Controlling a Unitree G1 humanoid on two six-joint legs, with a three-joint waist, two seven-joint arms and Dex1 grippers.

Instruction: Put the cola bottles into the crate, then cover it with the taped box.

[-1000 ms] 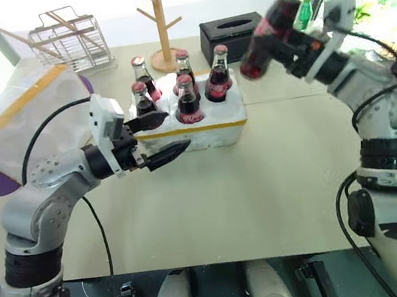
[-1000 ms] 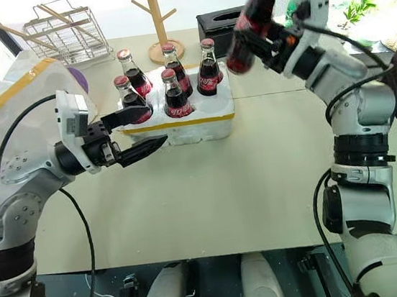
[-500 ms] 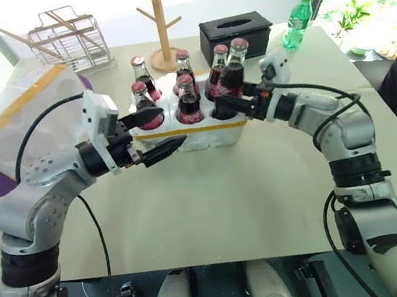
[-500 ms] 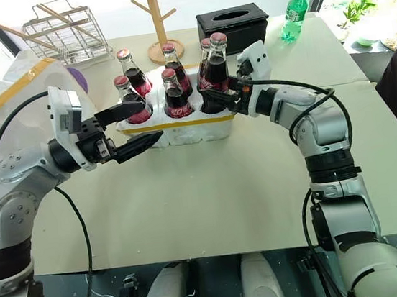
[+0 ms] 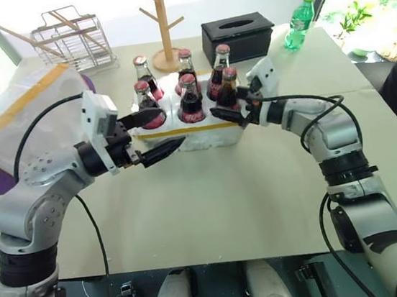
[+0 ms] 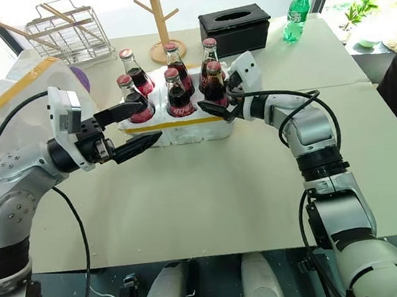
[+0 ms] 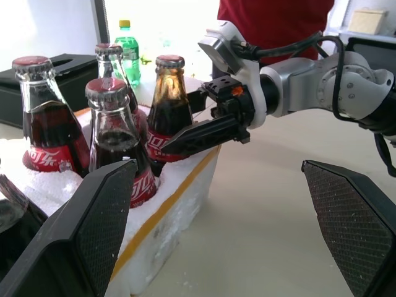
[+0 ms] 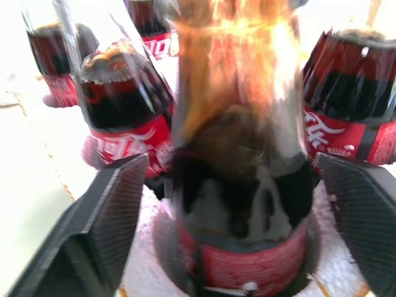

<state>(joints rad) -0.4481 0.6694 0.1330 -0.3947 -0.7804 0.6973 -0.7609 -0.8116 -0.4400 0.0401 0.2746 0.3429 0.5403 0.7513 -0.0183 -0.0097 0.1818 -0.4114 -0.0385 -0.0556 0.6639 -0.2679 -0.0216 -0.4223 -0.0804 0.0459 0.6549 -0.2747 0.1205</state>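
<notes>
Our right claw [image 6: 217, 107] sits spread open around the sixth of the cola bottles [image 5: 229, 89], which looks seated in its well, so we'd guess that's a release. Our left claw [image 5: 154, 133] is open too, hovering at the crate [image 5: 204, 135] end, maybe to steady it. The taped box [image 5: 17, 116] waits far left on the counter [image 5: 213, 205].
</notes>
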